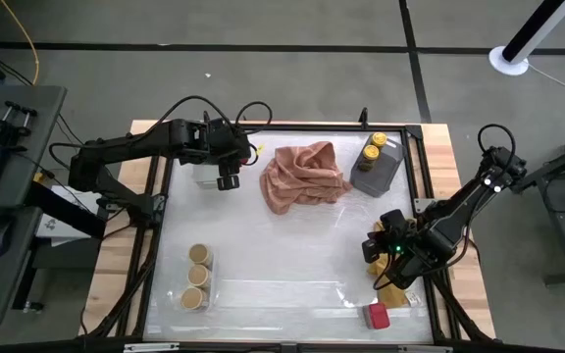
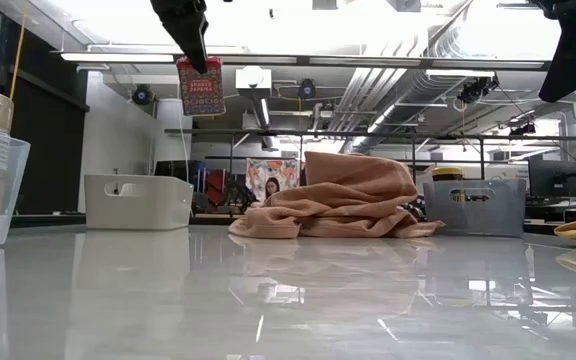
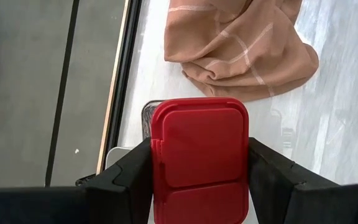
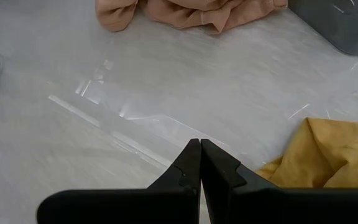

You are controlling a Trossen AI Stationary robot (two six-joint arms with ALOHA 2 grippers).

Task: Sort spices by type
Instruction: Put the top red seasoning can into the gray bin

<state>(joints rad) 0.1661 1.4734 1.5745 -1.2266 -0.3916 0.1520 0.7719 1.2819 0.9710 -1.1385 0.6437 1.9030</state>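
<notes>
The left claw (image 3: 201,186) gripped a red box (image 3: 199,155) upright, lifted above the white tray (image 2: 138,201) at the desk's (image 1: 282,265) far left, tray directly below. The right claw (image 4: 200,163) waited clenched and empty beside the yellow cloth (image 4: 328,152).

Left hand (image 2: 194,45) up high, clamped on red spice box (image 2: 200,86). White tray (image 2: 138,201) below-left on counter (image 2: 288,300); pink cloth (image 2: 343,200) centre, grey tray (image 2: 475,207) right.
</notes>
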